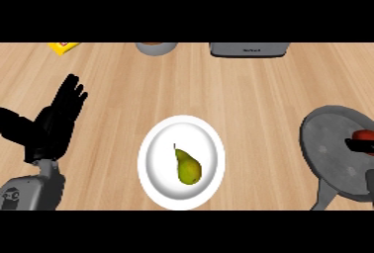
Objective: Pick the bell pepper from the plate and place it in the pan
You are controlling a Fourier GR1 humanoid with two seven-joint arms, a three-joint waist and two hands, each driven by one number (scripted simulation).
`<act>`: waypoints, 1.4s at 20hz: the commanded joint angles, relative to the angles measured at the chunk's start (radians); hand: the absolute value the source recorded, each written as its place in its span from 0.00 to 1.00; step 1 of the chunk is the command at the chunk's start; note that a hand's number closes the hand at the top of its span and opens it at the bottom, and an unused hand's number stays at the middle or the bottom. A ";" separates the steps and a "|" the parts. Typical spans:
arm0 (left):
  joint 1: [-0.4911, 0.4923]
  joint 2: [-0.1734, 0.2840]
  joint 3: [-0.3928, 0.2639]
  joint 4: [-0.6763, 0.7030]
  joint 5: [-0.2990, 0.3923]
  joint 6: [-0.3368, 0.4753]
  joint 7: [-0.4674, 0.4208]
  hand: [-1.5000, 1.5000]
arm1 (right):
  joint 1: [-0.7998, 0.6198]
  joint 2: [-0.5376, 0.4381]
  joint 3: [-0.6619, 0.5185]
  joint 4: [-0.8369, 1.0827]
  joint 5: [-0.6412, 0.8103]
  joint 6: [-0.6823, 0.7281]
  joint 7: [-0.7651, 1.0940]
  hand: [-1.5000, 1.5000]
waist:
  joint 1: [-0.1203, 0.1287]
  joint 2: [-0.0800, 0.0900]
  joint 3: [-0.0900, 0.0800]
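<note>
A yellow-green pear (188, 168) lies on the round white plate (155, 148) at six o'clock; no pepper shows there. At nine o'clock the black left hand (55, 118) rests with its fingers straight, up. At three o'clock, in the grey metal pan (329, 143), sits something red (363, 134), perhaps the bell pepper, beside a dark shape that may be the right hand. The pear could get grabbed by mistake.
</note>
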 commanded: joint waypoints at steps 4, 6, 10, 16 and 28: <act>0.032 -0.026 -0.015 -0.014 -0.019 0.003 -0.019 0.50 | 0.051 0.037 -0.042 -0.039 -0.123 -0.166 -0.174 0.00 | -0.004 -0.002 0.000; 0.030 -0.003 0.014 0.021 -0.004 -0.021 -0.048 0.50 | 0.115 0.038 -0.099 -0.122 -0.249 -0.179 -0.271 0.00 | -0.018 -0.005 0.000; 0.073 0.017 0.039 0.005 0.016 -0.044 -0.051 0.50 | 0.170 0.085 -0.151 -0.316 -0.385 -0.190 -0.287 0.00 | -0.023 -0.009 -0.001; 0.092 -0.019 0.008 -0.033 -0.008 -0.014 -0.040 0.50 | 0.444 0.233 -0.203 -0.617 -0.668 -0.138 -0.474 0.00 | -0.036 -0.011 0.000; 0.013 0.010 0.043 0.012 -0.002 -0.024 -0.017 0.50 | 0.986 0.345 -0.232 -0.922 -1.164 0.107 -0.797 0.00 | -0.029 -0.005 -0.001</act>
